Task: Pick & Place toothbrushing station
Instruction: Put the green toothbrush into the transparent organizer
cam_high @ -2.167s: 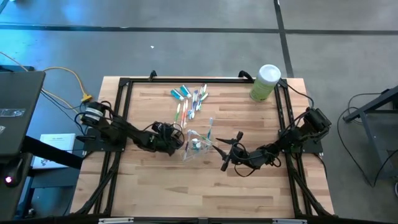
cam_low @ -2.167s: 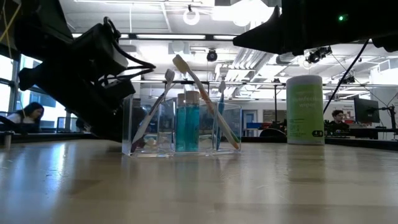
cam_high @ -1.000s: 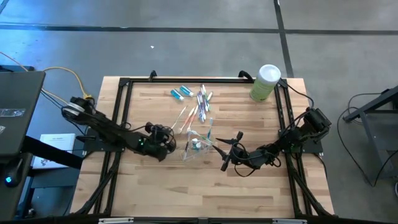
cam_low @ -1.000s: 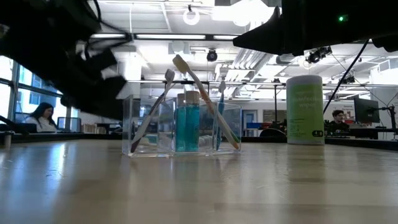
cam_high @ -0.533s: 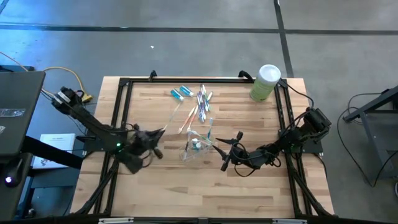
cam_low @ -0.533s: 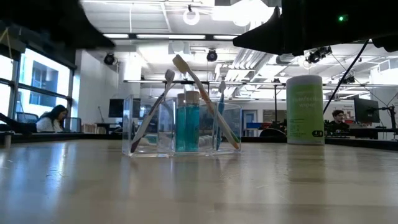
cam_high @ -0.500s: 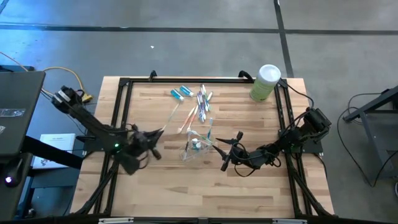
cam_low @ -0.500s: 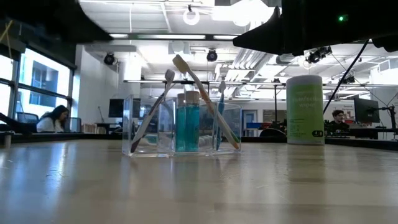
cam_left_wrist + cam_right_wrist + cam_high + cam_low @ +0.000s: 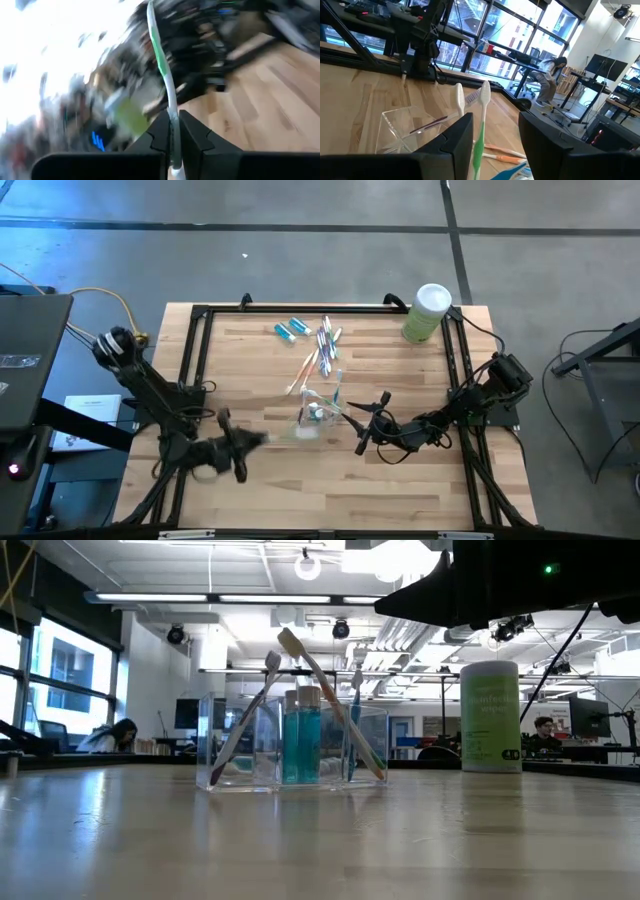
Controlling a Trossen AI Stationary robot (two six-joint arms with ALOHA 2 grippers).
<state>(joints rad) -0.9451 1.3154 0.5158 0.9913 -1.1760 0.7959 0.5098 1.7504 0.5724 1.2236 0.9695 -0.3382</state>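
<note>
While your left gripper [image 9: 172, 132] pinches a green-and-white toothbrush [image 9: 162, 65] out near the table's left front, the long handle could twist or miss the clear cup [image 9: 318, 413] at mid-table, just beside your half-open right gripper [image 9: 368, 420], tipping it.

Bright overhead light, glare at 12 o'clock in low view.
My left wrist view is motion-smeared; the rest are sharp.
</note>
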